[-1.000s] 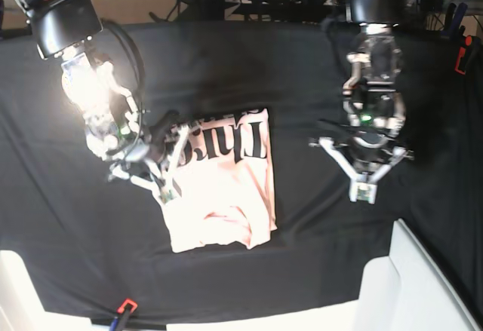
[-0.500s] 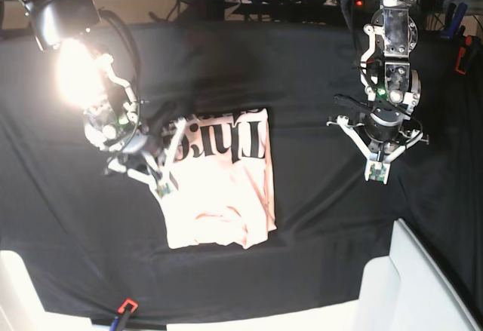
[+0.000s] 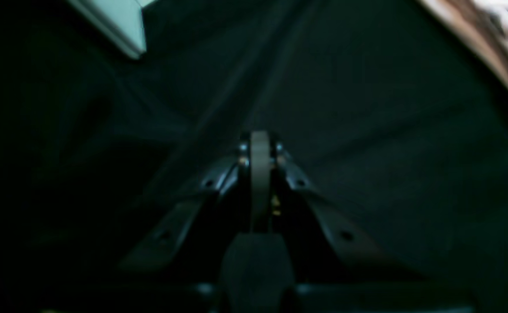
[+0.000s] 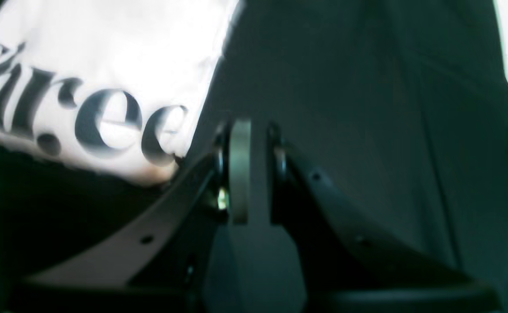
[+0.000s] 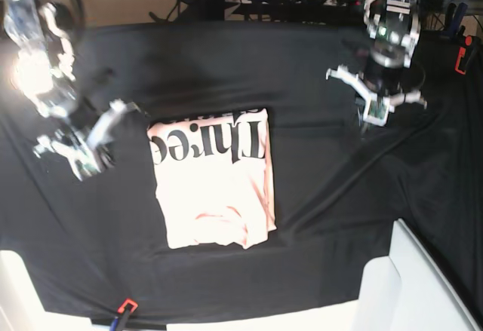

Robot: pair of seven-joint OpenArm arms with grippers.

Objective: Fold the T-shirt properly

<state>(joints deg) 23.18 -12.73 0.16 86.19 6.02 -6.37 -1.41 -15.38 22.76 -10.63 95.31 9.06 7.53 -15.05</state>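
Currently, status per item:
T-shirt (image 5: 215, 188): folded into a rough rectangle, lying flat near the middle of the counter (image 5: 324, 218), which is covered by a black cloth (image 5: 226, 67). Far edge carries big black lettering, face up; plain pink part is on the near side, with a wrinkle toward the near edge. Nothing is touching it.
Right gripper (image 5: 84, 167): off the shirt's lettered end, to the base view's left, just beside that edge but clear of it. Its own camera shows the fingers (image 4: 240, 169) drawn together with no fabric between them, over bare cloth, with the lettered corner of the shirt up and to the left.
Left gripper (image 5: 375, 111): well apart from the shirt, toward the far corner on the base view's right. Fingers (image 3: 260, 174) pressed together, nothing in them, only black cloth beneath.
White panel (image 5: 423, 286): on the near edge, well away from the shirt on the left gripper's side.
Red clip (image 5: 124, 306): near counter edge, beyond the shirt's plain end.
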